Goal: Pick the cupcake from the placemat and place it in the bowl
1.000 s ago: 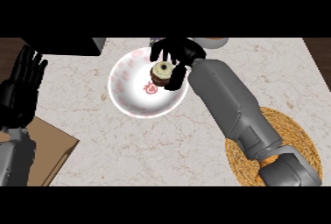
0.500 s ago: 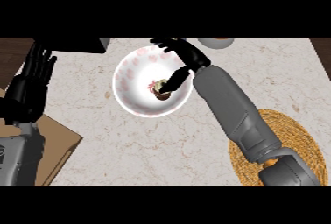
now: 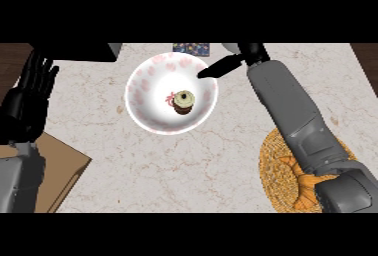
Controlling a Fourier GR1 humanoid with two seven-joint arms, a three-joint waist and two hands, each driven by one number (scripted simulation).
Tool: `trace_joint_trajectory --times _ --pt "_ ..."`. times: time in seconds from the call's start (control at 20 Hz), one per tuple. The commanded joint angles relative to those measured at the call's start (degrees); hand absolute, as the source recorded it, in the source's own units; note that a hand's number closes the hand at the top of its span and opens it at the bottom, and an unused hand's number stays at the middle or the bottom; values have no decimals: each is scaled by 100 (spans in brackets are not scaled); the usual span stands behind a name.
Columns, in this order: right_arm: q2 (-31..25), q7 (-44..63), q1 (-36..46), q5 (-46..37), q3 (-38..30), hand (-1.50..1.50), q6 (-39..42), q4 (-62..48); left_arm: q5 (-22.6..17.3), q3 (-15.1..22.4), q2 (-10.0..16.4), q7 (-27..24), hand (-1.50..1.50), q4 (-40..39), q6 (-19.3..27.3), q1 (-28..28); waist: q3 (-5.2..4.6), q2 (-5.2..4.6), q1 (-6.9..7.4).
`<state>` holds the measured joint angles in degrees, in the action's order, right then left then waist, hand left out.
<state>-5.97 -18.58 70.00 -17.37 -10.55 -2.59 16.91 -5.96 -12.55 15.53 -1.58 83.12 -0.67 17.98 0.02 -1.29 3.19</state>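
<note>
The cupcake (image 3: 182,102), brown with a pale top, sits inside the white bowl (image 3: 148,82) with pink marks, a little right of the bowl's middle. My right hand (image 3: 229,62) is at the bowl's upper right rim, fingers straight and open, apart from the cupcake and holding nothing. The round woven placemat (image 3: 284,167) lies at the lower right, partly hidden under my right forearm. At the left edge my left hand (image 3: 29,97) rests open with its fingers up.
A brown board (image 3: 59,172) lies at the lower left beside my left forearm. A dark box (image 3: 81,50) and a small patterned item (image 3: 192,47) stand at the counter's far edge. Bare marble counter (image 3: 184,165) spreads below the bowl.
My right hand has let go of the cupcake, opened and pulled back to the upper right of the bowl. The cupcake now lies in the bowl. The left hand has barely shifted.
</note>
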Motion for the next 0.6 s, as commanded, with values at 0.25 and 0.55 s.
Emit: trace_joint_trajectory --times 0.25,0.55 --pt "-1123 -698 -210 518 -699 -150 778 -500 -133 -89 50 115 0 108 -34 102 8 -52 65" --pt "-1786 -1071 -385 636 -875 -150 1514 -704 -141 -39 72 105 0 36 -134 148 14 -93 122"
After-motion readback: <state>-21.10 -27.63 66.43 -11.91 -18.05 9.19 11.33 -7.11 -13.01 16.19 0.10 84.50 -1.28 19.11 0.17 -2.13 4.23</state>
